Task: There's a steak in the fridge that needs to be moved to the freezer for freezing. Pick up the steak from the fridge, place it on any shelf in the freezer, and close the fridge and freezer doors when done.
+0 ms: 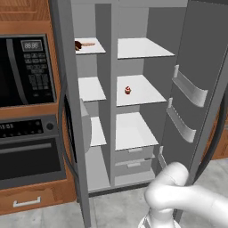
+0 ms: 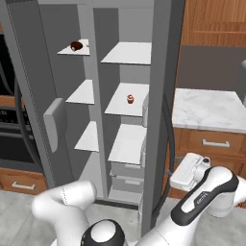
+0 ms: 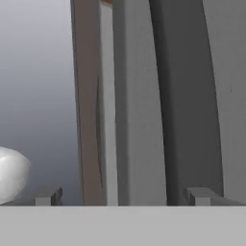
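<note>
The steak (image 1: 78, 45) (image 2: 76, 46), a dark reddish-brown lump, lies on the top narrow white shelf (image 1: 94, 48) (image 2: 67, 50) of the freezer (image 1: 91, 116) (image 2: 84, 115). Beside it is a pale tan strip (image 1: 89, 44). The fridge (image 1: 138, 102) (image 2: 127, 96) holds a tiny red cupcake-like item (image 1: 128, 90) (image 2: 130, 99) on its middle shelf. Both doors stand open: the fridge door (image 1: 196, 93) (image 2: 161, 96) with inner bins, and the freezer door (image 1: 67, 111) (image 2: 29, 96). My gripper (image 3: 125, 197) (image 2: 188, 172) is open and empty, low by the fridge door's outer face, far from the steak.
A microwave (image 1: 24, 71) and an oven (image 1: 29, 151) sit in wood cabinets left of the unit. A marble counter (image 2: 206, 110) over wood drawers stands to the right. Two fridge drawers (image 1: 133, 160) lie at the bottom. Grey floor spreads in front.
</note>
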Motion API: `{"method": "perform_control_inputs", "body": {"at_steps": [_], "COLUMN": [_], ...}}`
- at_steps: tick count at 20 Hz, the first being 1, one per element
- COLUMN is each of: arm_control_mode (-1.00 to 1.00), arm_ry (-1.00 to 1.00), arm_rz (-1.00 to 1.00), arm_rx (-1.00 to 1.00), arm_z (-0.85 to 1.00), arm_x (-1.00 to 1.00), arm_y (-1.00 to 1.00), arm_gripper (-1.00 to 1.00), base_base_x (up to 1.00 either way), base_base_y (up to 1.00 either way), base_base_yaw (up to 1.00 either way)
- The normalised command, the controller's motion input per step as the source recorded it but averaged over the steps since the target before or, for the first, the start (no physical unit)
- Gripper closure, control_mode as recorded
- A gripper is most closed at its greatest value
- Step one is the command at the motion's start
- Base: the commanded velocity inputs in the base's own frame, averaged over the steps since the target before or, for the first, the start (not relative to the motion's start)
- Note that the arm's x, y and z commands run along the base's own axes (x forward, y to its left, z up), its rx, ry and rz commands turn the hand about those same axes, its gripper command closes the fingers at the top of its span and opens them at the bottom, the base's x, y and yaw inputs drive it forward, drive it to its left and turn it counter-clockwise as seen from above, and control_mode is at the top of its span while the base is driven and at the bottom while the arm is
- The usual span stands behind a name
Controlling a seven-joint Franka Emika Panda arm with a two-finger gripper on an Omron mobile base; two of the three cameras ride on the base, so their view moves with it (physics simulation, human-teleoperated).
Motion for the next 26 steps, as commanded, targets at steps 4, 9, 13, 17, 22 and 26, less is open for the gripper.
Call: {"method": "perform_control_inputs", "body": {"at_steps": [4, 9, 13, 17, 22, 26], "arm_control_mode": [-1.0, -1.0, -1.0, -1.0, -1.0, -1.0], "arm_ry": [0.03, 0.06, 0.08, 0.0, 0.0, 0.0], "arm_rz": [0.01, 0.01, 0.04, 0.02, 0.0, -0.02], "arm_rx": [0.0, 0.0, 0.0, 0.0, 0.0, 0.0], "arm_z": [-0.3, -0.33, -0.47, -0.27, -0.07, 0.0], "arm_x": [0.36, 0.36, 0.56, 0.03, 0.0, 0.0], "arm_y": [0.0, 0.0, -0.02, 0.21, 0.92, 1.0], "arm_gripper": [-1.0, -1.0, -1.0, -1.0, -1.0, -1.0], "base_base_x": [0.0, 0.0, 0.0, 0.0, 0.0, 0.0], "base_base_y": [0.0, 0.0, 0.0, 0.0, 0.0, 0.0], "base_base_yaw": [0.0, 0.0, 0.0, 0.0, 0.0, 0.0]}}
